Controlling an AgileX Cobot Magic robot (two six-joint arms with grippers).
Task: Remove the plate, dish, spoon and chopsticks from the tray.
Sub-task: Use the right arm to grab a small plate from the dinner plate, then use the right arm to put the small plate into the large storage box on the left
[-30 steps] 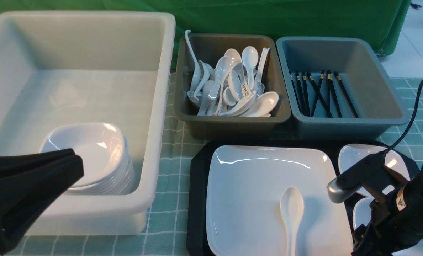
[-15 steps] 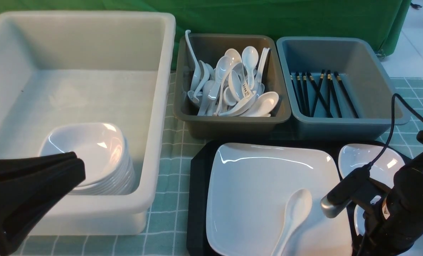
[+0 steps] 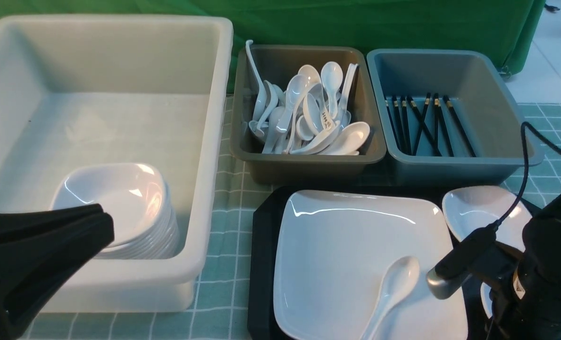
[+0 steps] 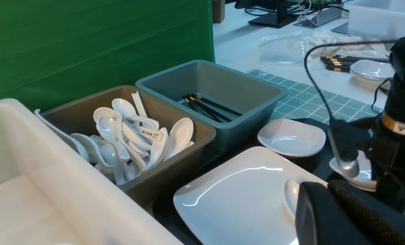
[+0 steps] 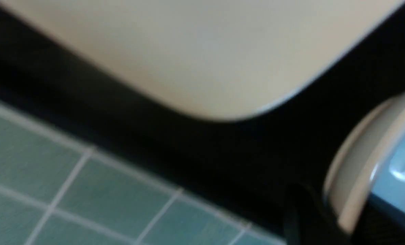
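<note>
Checked cloth (image 3: 223, 208), tray (image 3: 261, 264): one plate (image 3: 337, 255), one spoon (image 3: 396, 283)

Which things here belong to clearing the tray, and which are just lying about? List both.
Job: tray, plate, spoon on it, small dish beside it, white tub.
Lying about: binned spoons, binned chopsticks, stacked dishes.

Blurred plate (image 5: 202, 51) corner on black tray (image 5: 161, 143); green checked cloth (image 5: 35, 180) beside tray; dish (image 5: 355, 170) rim nearby.

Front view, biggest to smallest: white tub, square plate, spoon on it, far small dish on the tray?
white tub
plate
far dish
spoon
The right arm hides part of the dish, so last two unsure.
</note>
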